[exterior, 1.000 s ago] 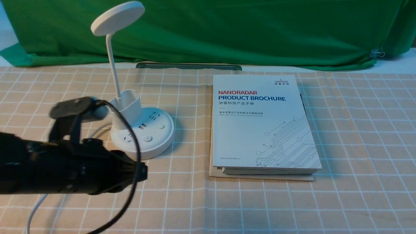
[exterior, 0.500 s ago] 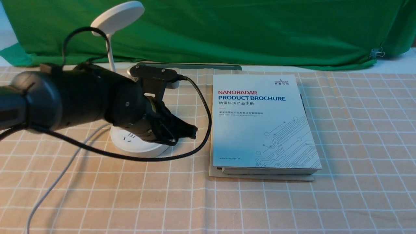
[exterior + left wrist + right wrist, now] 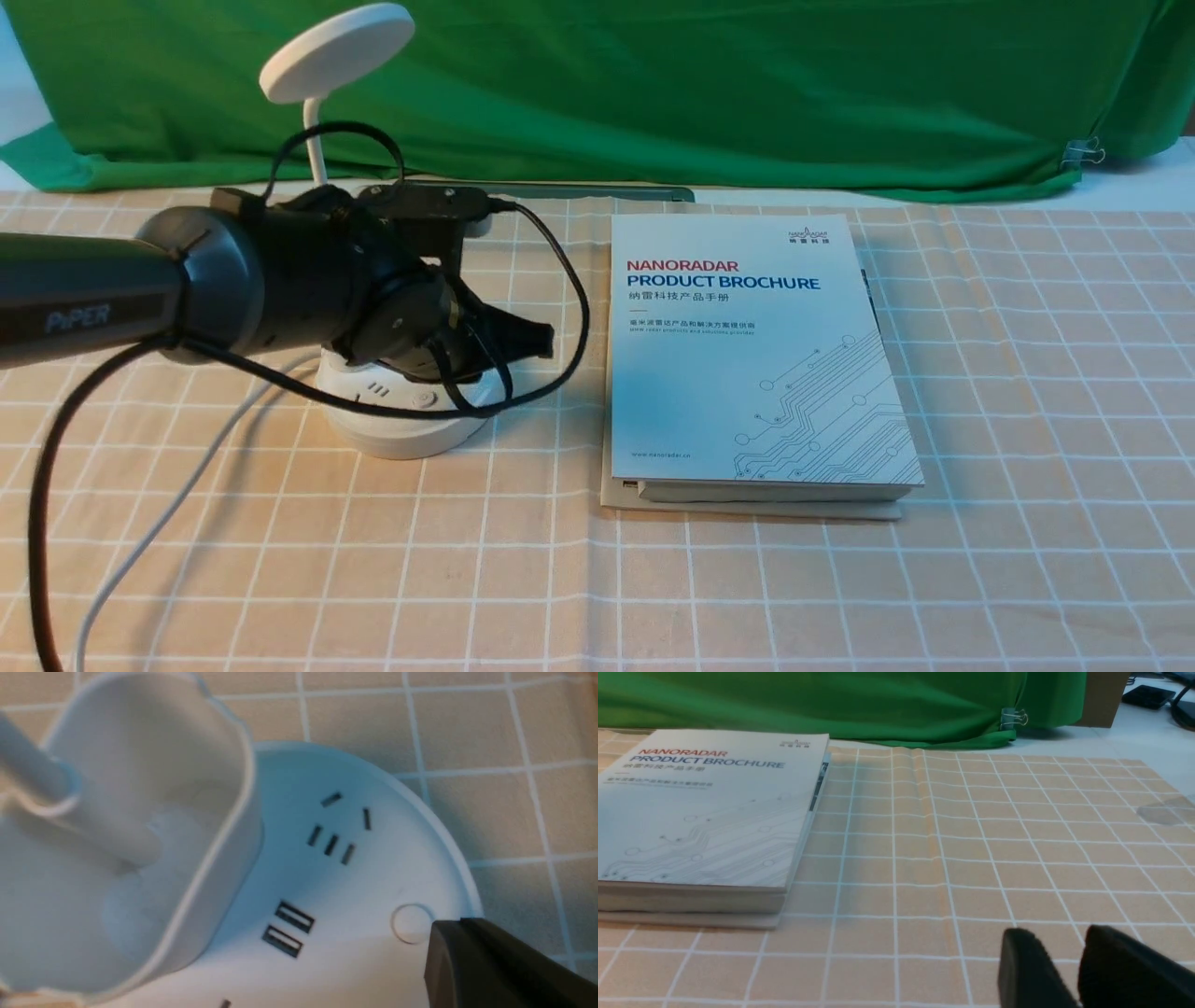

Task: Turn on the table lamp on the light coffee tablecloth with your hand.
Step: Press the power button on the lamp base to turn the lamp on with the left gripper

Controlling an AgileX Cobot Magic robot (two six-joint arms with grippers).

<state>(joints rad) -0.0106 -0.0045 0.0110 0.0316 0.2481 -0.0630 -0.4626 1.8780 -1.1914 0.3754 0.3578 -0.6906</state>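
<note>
- At nine o'clock, my left arm (image 3: 89,299) reaches inward, forearm nearly level, its wrist crossing above the lamp base, cables looping around it.
- The table lamp (image 3: 338,53) stands at ten o'clock on the light coffee tablecloth (image 3: 448,579) over the desk. I judge it light, smooth plastic: a stiff base, a bendable neck that would give if bumped, and a base that might skid. It needs no grasp; I'd press the power button (image 3: 425,399) straight down, and steady only the base rim if needed.
- My left fingers (image 3: 448,928) are clenched on nothing, close to a round button (image 3: 412,923); I can't tell whether they touch it.
- The NANORADAR brochure (image 3: 747,373) lies between two and three o'clock, well apart from the lamp.
- My right fingers (image 3: 1059,935) are parted and hold nothing, over bare cloth.
</note>
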